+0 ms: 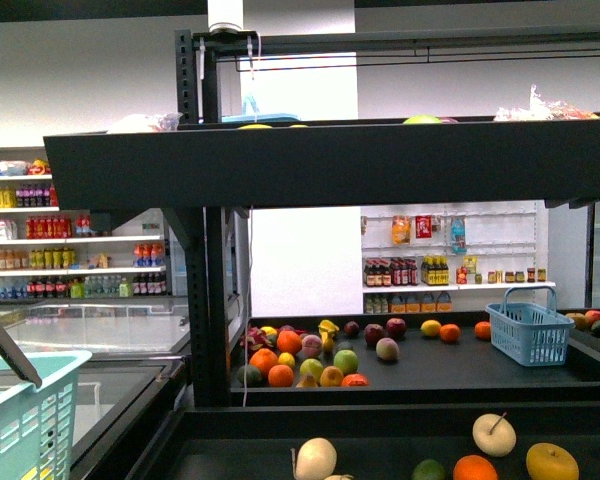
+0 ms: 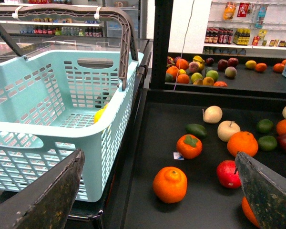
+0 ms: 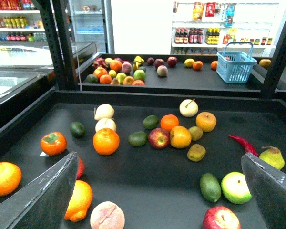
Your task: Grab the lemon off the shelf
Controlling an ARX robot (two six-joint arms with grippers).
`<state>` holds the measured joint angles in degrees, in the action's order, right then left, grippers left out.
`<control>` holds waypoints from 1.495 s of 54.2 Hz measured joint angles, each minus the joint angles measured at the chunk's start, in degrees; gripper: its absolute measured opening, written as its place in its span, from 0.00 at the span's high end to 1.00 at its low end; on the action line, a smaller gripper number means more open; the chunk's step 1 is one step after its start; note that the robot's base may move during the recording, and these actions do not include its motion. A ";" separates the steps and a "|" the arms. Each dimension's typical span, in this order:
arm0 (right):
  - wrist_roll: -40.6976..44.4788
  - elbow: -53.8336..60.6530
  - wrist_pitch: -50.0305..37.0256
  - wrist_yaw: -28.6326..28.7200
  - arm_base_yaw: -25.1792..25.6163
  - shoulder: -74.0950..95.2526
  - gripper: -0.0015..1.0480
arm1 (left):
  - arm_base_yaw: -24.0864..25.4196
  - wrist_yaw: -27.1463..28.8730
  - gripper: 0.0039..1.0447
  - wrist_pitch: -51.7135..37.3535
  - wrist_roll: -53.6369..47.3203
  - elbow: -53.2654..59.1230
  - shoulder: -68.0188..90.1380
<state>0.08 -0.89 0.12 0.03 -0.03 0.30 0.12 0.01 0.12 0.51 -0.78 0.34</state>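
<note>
Both grippers are hanging at the near tray of the black shelf, and neither is holding anything. The left gripper is gaping wide beside the teal basket, and the right gripper is spreading just as wide above loose fruit. What looks like the lemon is lying on the farther tray, just left of an orange (the blue basket is sitting further right). Something yellow is showing inside the teal basket; I cannot tell what.
</note>
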 joint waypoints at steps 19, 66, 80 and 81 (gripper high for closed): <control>-0.02 0.00 0.00 0.00 0.00 0.00 0.02 | 0.00 0.00 0.07 0.00 0.00 0.00 0.00; 0.00 0.00 0.00 0.00 0.00 0.00 0.02 | 0.00 0.00 0.07 0.00 0.00 0.00 0.00; 0.00 0.00 0.00 0.00 0.00 0.00 0.02 | 0.00 0.00 0.07 0.00 0.00 0.00 0.00; 0.00 0.00 0.00 0.00 0.00 0.00 0.02 | -0.02 0.00 0.07 0.00 0.02 0.00 0.00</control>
<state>0.08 -0.89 0.12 0.03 -0.03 0.30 0.10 0.01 0.12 0.54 -0.78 0.34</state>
